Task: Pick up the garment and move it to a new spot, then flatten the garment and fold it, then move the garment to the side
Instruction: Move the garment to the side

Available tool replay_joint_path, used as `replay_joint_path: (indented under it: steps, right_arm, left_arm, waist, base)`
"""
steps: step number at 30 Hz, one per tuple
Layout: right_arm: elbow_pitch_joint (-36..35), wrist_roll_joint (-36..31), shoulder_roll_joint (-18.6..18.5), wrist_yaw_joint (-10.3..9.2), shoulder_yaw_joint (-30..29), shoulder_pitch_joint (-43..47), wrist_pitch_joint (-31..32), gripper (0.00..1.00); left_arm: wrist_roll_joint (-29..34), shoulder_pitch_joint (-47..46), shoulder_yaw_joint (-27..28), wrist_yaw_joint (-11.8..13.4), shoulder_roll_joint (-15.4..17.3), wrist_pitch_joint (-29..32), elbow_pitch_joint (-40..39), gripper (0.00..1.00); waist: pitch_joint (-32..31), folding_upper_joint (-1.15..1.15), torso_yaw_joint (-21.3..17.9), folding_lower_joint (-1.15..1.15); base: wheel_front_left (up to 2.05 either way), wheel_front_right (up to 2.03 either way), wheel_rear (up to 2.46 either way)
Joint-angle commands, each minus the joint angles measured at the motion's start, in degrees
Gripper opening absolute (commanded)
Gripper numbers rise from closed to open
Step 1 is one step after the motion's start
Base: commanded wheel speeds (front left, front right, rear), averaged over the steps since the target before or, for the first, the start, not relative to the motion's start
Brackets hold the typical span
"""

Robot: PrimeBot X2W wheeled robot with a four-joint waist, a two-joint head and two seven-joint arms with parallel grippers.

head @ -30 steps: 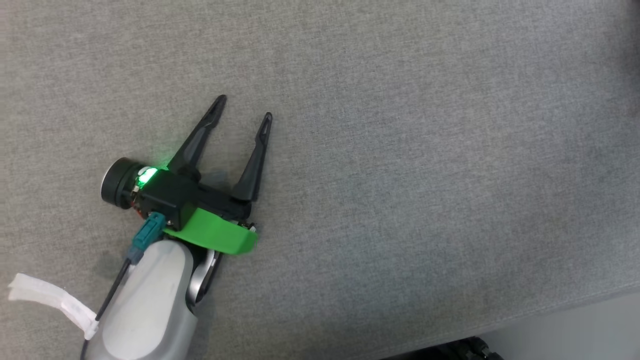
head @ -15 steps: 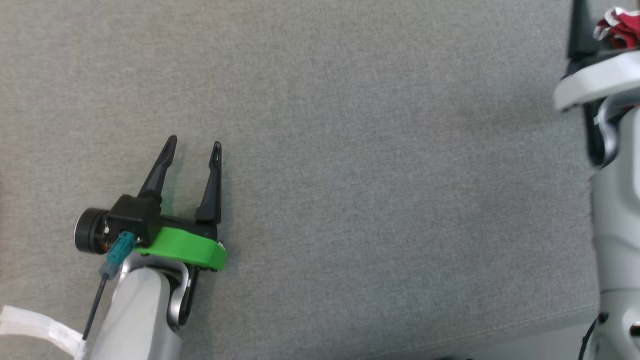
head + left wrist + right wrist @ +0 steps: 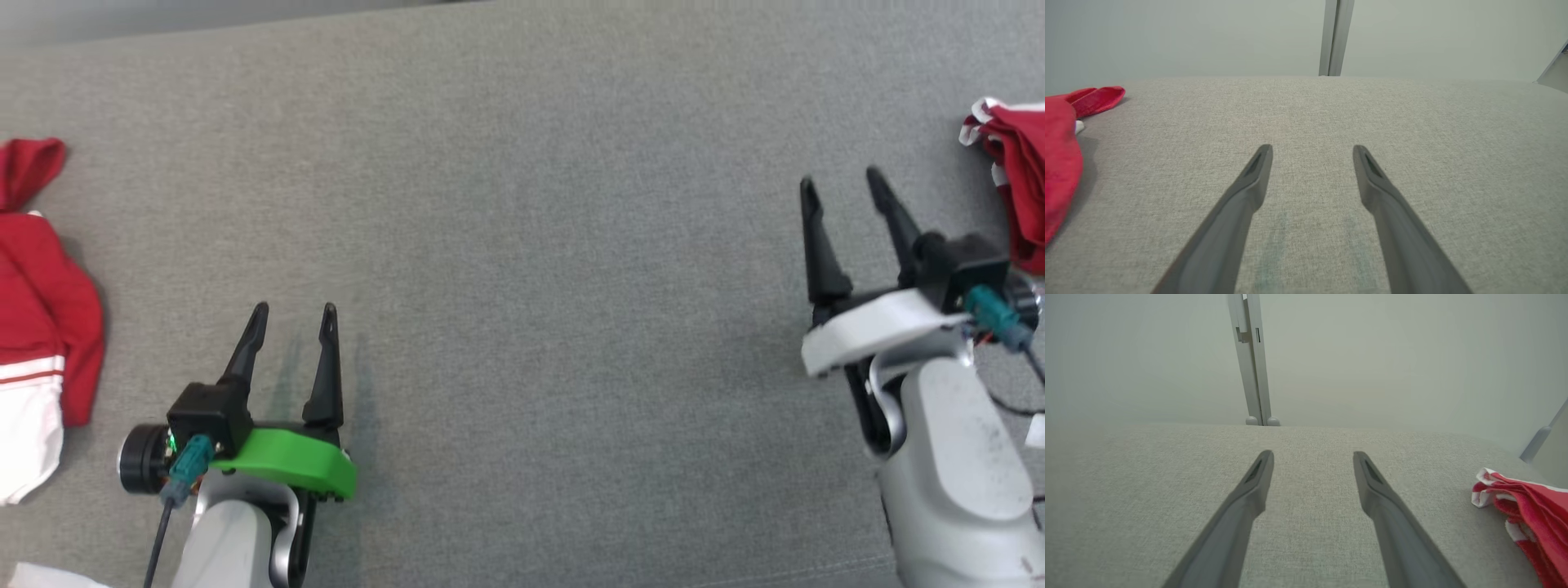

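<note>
Grey cloth-covered table (image 3: 522, 245), pale wall behind. Two red garments on it, one at each edge of the head view.

- left garment (image 3: 41, 294): red with a white lower part, lying fairly flat, well apart from the left gripper (image 3: 294, 310).
- right garment (image 3: 1016, 188): red with white trim, folded into a layered stack, near the right gripper (image 3: 841, 180) and to its outer side, not touching.

Can't tell for sure which one is the task piece. My guess is the left one, since it looks unworked.

Handling, as a judgement: light, soft, no stiffness, not fragile. It will sag from any pinch, and the layers may slide over each other. Best hold is the white lower edge or a raised fold on the near side. A pinch mid-garment would only lift a lump. Flattening likely needs both arms, one corner each.

Pose: both arms are low over the table, fingers pointing away from the robot and lying close to level with the cloth in the wrist views. Both claws are spread with nothing between the fingers. The right arm would need to swing outward to reach the right garment.
</note>
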Motion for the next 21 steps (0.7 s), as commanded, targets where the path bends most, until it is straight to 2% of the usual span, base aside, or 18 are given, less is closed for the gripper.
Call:
replay_joint_path:
  steps: [1, 21]
  right_arm:
    - [0.1, 0.3, 0.0, -0.08, 0.3, 2.0, -0.3, 1.0]
    - [-2.1, 6.0, 0.4, -0.08, 3.3, 18.4, -0.3, 1.0]
  left_arm:
    - [0.4, 1.3, 0.3, 0.1, -0.3, 0.0, 0.2, 1.0]
    - [0.8, 11.6, 4.9, 0.1, -1.4, 0.0, 0.3, 1.0]
  waist:
    - [-3.0, 0.0, 1.6, 0.0]
    - [-13.8, 0.0, 2.9, 0.0]
  base:
    - [0.0, 0.0, 0.0]
    - [0.0, 0.0, 0.0]
